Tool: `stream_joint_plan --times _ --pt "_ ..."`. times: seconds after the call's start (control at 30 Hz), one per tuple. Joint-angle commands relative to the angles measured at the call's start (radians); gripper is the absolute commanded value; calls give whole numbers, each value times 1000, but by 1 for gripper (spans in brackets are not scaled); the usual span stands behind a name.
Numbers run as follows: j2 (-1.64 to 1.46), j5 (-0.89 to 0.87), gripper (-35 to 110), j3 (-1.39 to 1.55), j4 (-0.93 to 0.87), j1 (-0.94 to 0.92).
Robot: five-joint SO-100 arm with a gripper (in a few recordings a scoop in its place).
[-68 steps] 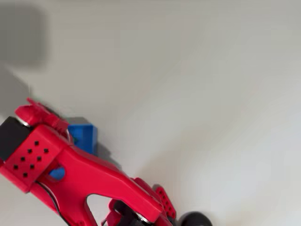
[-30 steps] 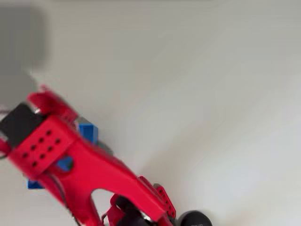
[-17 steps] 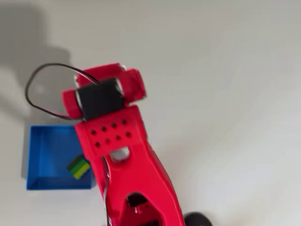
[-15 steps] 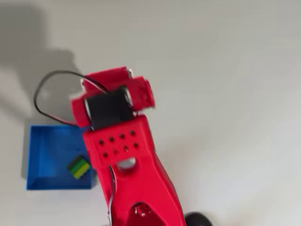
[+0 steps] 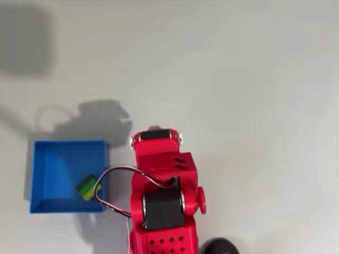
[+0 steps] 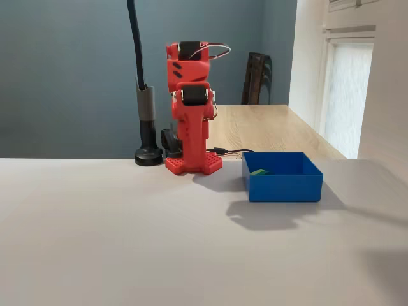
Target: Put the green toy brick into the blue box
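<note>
The green toy brick (image 5: 87, 188) lies tilted inside the blue box (image 5: 69, 144), near the box's lower right corner in the overhead view. In the fixed view the green toy brick (image 6: 259, 171) peeks over the wall of the blue box (image 6: 284, 186). My red arm (image 5: 159, 180) is folded back over its base, right of the box and apart from it. In the fixed view the arm (image 6: 191, 108) stands upright, left of and behind the box. The gripper is tucked in with the folded arm, so I cannot make out how its jaws stand.
A black pole on a round foot (image 6: 148, 155) stands just left of the arm's base; the foot (image 5: 217, 246) also shows at the bottom edge. A black-and-red cable (image 5: 114, 180) loops from the arm toward the box. A wooden table (image 6: 268, 127) lies behind.
The arm, which reached low over the box, has swung right and folded back over its base. The brick now lies uncovered in the box.
</note>
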State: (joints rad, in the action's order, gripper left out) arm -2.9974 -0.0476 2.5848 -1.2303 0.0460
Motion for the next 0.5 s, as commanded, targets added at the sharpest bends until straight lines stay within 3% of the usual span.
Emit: stream_joint_plan --times 0.0,0.47 --pt "-146 -12 0 169 35 -11" --pt "-249 32 0 494 215 -58"
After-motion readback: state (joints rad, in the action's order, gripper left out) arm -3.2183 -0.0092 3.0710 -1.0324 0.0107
